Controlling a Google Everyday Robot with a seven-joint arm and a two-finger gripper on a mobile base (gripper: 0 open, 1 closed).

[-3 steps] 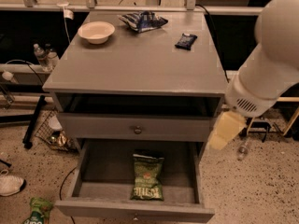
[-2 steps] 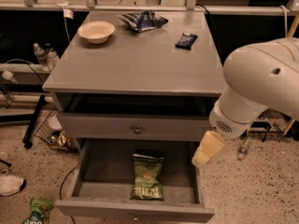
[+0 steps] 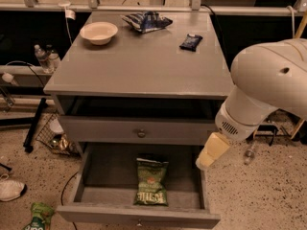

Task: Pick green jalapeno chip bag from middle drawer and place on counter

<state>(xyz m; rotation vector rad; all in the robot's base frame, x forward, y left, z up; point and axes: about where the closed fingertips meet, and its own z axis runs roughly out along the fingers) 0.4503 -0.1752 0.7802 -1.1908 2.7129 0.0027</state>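
Observation:
The green jalapeno chip bag (image 3: 151, 181) lies flat on the floor of the open middle drawer (image 3: 91, 176), near its front and centre. The counter (image 3: 139, 66) is the grey cabinet top above it. My gripper (image 3: 211, 152) hangs from the big white arm (image 3: 268, 90) at the drawer's right wall, above and to the right of the bag, apart from it. Nothing shows in the gripper.
On the counter stand a cream bowl (image 3: 98, 31), a blue-and-white snack bag (image 3: 146, 20) and a small dark packet (image 3: 191, 41). A shallower drawer panel with a knob (image 3: 140, 133) sits above the open drawer. On the floor lie a green pouch (image 3: 37, 217), a shoe (image 3: 9, 188) and a clear bottle.
My arm has swung left and down, bringing the gripper from beside the cabinet to the right wall of the open drawer. The bag has not moved.

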